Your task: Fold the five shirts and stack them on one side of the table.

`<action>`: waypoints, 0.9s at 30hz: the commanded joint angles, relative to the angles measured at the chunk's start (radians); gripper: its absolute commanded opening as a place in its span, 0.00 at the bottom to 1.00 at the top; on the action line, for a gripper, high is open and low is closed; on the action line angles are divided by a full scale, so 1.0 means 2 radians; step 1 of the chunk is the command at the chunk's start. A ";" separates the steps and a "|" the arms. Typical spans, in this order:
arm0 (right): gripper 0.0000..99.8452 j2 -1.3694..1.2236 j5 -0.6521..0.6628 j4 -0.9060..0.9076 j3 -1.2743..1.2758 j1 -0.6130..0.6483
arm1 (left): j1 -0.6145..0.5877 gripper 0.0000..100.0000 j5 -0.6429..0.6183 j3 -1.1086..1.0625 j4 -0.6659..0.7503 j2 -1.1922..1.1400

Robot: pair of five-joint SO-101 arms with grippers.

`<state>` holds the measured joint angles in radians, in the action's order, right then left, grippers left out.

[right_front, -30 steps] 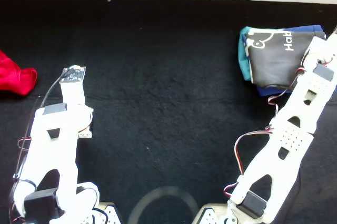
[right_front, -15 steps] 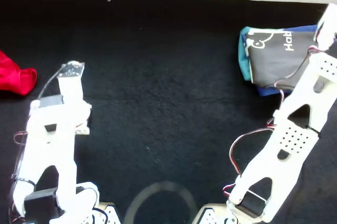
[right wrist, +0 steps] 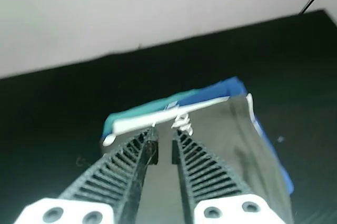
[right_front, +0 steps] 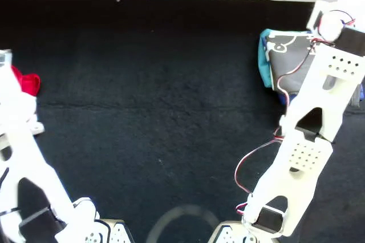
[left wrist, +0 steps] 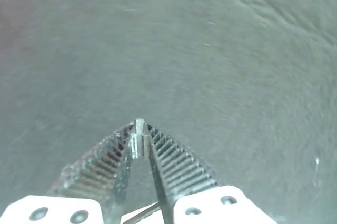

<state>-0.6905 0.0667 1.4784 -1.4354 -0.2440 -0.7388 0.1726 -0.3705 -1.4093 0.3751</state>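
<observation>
A black cloth (right_front: 171, 83) covers the table under a white wall, the left gripper (left wrist: 138, 129) pinched closed over bare cloth near the red shirt (right_front: 25, 81), the right gripper (right wrist: 164, 134) slightly ajar and empty above the folded stack (right wrist: 231, 129) at the far right side

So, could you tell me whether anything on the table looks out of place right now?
Yes: a crumpled red shirt lies bunched and unfolded at the left side of the black table, far from the folded stack topped by a dark grey printed shirt on the right.
</observation>
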 commanded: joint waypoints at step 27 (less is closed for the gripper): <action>0.04 0.587 -0.002 0.141 0.682 0.217 | -0.290 0.13 0.177 0.196 0.161 -0.160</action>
<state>0.2977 0.0667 1.7561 -0.3414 0.1442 -1.2912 0.5148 -0.1189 -1.1377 0.1695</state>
